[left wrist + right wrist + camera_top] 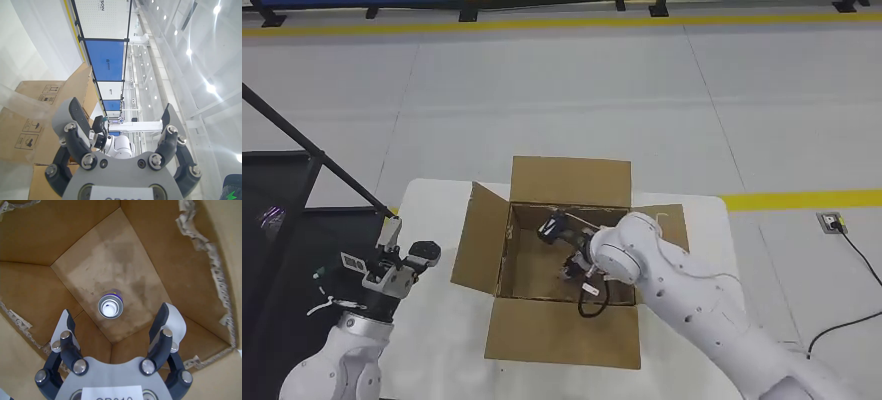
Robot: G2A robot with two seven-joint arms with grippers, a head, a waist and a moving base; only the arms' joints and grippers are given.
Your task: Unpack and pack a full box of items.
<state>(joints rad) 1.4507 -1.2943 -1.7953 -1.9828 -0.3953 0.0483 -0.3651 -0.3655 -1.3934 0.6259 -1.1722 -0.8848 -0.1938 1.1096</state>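
We look down past the right gripper (116,310) inside the cardboard box (56,228), its two fingers (162,317) spread wide and holding nothing. A spray can (110,306) stands upright on the box floor below them, its silver rim and white nozzle facing up. It sits in line with the gap between the fingers, roughly midway, and touches neither. How far beneath the tips it stands we cannot tell. Around it the floor is bare, scuffed cardboard, and the walls rise to ragged, torn edges.

From above, we see the box (560,180) with all four flaps folded out on the white table (432,330), and the right arm bent down into it. The left gripper (407,250) is outside the box, over the table, just beyond the left flap. In its own wrist view the left gripper (122,106) points upward with fingers wide apart and empty, with the box flaps alongside.
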